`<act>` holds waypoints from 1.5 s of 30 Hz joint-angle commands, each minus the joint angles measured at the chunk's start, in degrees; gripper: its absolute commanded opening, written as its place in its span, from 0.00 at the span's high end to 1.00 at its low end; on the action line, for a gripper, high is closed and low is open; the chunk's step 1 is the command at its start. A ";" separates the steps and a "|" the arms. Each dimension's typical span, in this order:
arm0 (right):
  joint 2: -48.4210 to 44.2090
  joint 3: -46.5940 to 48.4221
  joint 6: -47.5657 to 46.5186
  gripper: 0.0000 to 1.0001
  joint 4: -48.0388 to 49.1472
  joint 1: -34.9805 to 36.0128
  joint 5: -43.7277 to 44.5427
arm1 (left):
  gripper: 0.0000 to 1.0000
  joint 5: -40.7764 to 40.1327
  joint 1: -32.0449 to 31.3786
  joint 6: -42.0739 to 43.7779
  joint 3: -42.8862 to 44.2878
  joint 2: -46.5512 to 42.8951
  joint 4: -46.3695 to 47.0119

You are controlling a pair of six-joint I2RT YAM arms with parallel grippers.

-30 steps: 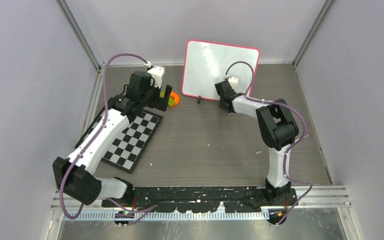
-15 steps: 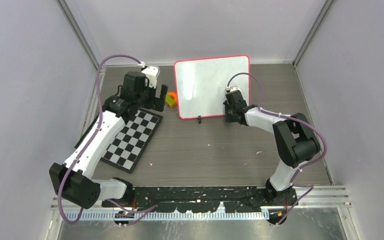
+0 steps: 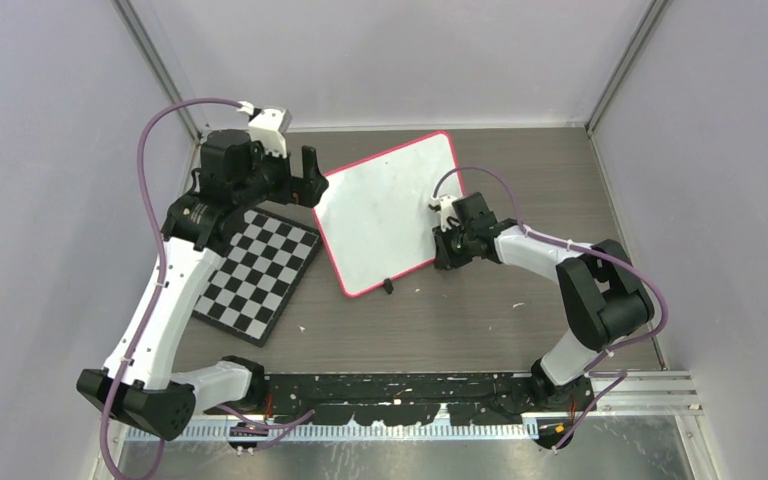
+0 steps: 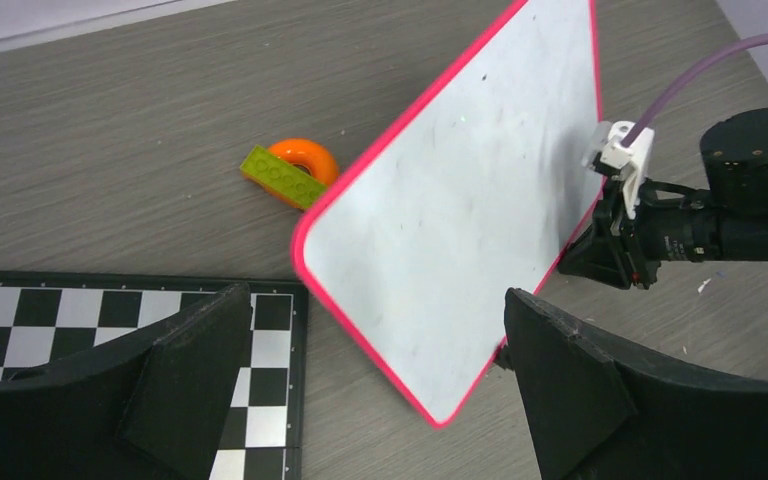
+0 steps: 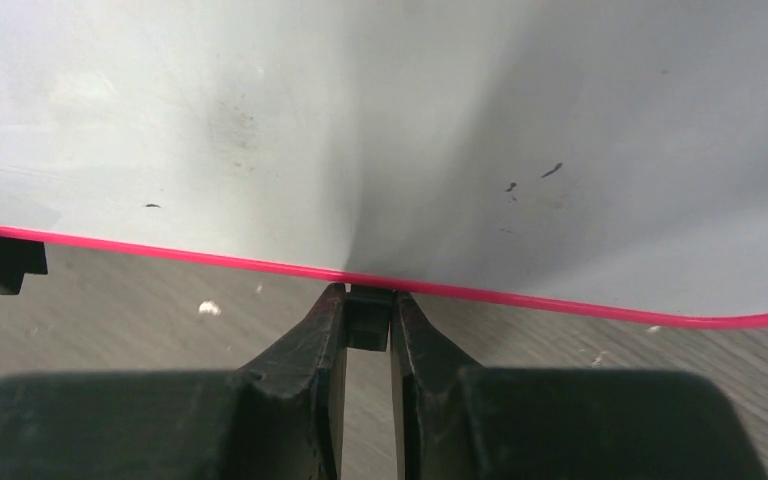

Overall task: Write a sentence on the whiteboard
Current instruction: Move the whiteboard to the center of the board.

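Two right tool (image 5: 368, 322) fingers are seen clamped on a clip foot (image 5: 368, 305) of the whiteboard (image 3: 385, 210), tilted over the tabletop (image 3: 460, 320), from that wrist only. At eleven o'clock past the wide-spread left tool (image 4: 377, 330), an orange ring (image 4: 310, 158) is shown by its camera alone.

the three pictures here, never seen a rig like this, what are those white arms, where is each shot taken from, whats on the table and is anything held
These are two robot arms bolted to the near edge of a table, each ending in a two-finger gripper. The wide picture looks down from above and behind them. The other two come from cameras on the wrists. On the table lie a checkerboard, an orange ring and a green brick beside it. The right gripper is shut on a small black clip at the pink rim of the whiteboard, holding it. The left gripper is open and holds nothing. The board shows no writing, only small specks.
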 commanded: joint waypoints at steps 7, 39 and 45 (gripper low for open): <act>0.37 5.97 -12.42 1.00 -11.06 3.69 -11.06 | 0.00 7.31 2.01 -3.74 3.33 -0.45 -2.28; -17.21 6.95 -19.42 0.08 -28.05 3.70 -8.56 | 0.00 12.58 2.42 -0.94 2.36 0.55 -2.95; -22.62 11.78 -31.38 0.04 -47.08 -12.81 -16.54 | 0.00 18.17 2.42 5.05 5.22 2.22 -7.21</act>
